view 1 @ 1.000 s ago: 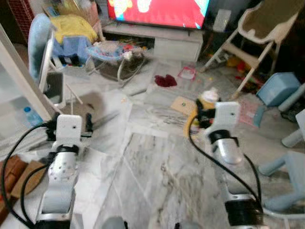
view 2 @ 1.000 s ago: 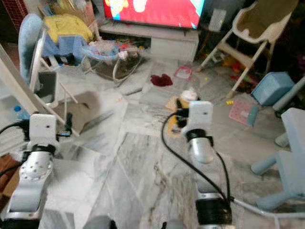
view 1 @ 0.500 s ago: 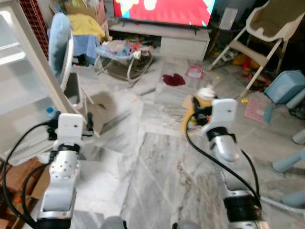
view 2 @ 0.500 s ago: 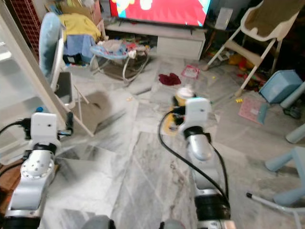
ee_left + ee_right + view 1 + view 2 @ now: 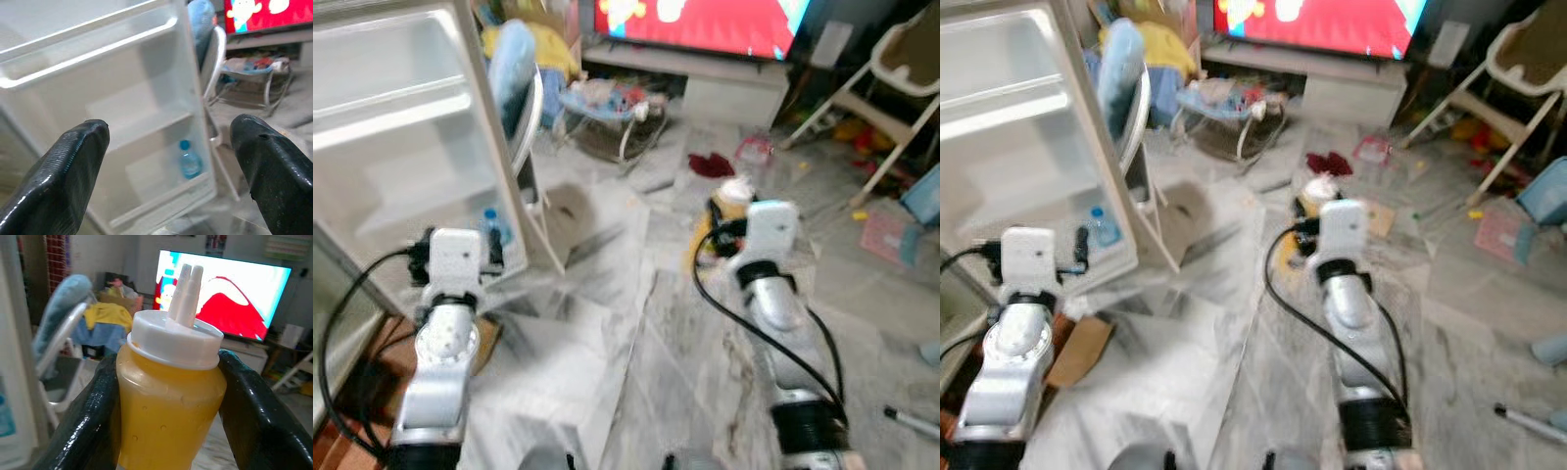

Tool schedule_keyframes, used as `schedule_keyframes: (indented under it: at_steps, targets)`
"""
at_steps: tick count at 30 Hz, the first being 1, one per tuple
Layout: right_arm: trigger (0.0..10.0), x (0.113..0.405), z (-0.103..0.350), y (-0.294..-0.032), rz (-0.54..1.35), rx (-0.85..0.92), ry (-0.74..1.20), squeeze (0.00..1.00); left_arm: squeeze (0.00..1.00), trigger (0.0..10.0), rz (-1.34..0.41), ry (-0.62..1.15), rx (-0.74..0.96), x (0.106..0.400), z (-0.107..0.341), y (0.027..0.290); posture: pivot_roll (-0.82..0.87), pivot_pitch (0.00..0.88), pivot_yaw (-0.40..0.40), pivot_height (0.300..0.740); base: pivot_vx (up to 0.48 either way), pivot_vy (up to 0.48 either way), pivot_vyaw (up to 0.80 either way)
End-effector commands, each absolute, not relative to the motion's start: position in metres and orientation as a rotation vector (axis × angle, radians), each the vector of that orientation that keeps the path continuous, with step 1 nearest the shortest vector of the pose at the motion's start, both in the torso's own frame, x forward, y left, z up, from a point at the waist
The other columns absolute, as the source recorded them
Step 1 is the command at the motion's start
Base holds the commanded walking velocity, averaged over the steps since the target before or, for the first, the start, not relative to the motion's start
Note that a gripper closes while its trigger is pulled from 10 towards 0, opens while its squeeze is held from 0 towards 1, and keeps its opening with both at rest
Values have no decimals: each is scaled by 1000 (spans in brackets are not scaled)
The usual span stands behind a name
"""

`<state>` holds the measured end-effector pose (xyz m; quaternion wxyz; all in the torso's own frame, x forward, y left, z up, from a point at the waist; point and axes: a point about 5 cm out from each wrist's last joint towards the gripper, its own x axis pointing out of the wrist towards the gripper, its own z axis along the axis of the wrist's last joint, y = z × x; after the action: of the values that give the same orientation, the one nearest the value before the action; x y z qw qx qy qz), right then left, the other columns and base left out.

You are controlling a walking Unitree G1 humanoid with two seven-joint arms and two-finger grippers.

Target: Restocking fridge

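Right gripper [image 5: 168, 396]: held out in front of the robot over the marble floor, its two black fingers [image 5: 85, 416] clamped on either side of a yellow sauce bottle, touching its body just below the cap.
Left gripper [image 5: 168, 161]: raised toward the open fridge door, fingers [image 5: 73, 171] spread wide apart with nothing between them.
Fridge door [image 5: 401, 127]: white, swung open at the robot's left, its inner side facing the robot; it has a shelf rail across the upper part and a lower shelf near the bottom.
Floor [image 5: 656, 323]: grey-veined marble tiles, with toys and bits of clutter scattered farther back.
Television [image 5: 705, 20]: at the far end of the room on a low white stand, showing a bright red and blue picture.
Chair [image 5: 524, 108]: just beside the fridge door's edge, with a blue cushion on its back.
High chair [image 5: 1518, 69]: pale folding frame at the far right, well apart from the fridge.
Baby bouncer [image 5: 607, 108]: on the floor in front of the television stand.
Sauce bottle [image 5: 168, 396]: upright in the right gripper, yellow body, white cap with a twin nozzle on top; well apart from the fridge door.
Water bottle [image 5: 190, 162]: small, clear with a blue cap, standing upright in the door's lower shelf near its outer edge.
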<state>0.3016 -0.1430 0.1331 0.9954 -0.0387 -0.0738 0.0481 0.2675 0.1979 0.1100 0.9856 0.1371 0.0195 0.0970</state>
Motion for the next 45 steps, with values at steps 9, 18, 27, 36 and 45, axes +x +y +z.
schedule_keyframes:
  at_steps: [9, 18, 27, 36, 45]
  targets:
    - [10000, 301, 135, -152, 72, -103, -162, 0, 0, 10000, 169, 40, 259, 269, 111, 190, 68, 25, -33, 740, 0, 480, 286]
    - [10000, 301, 134, -150, 73, -99, -158, 0, 0, 10000, 165, 27, 257, 270, 112, 188, 69, 27, -34, 740, 0, 368, 800]
    - [10000, 306, 138, -147, 60, -89, -167, 0, 0, 10000, 155, -3, 225, 274, 118, 184, 88, 46, -34, 740, 0, 0, 507]
    - [10000, 305, 135, -149, 39, -88, -154, 0, 0, 10000, 77, -26, 217, 272, 121, 179, 92, 51, -35, 740, 0, 0, 0]
    - [10000, 305, 134, -147, 34, -67, -151, 0, 0, 10000, 54, -39, 211, 271, 122, 175, 88, 51, -37, 740, 411, 0, 0]
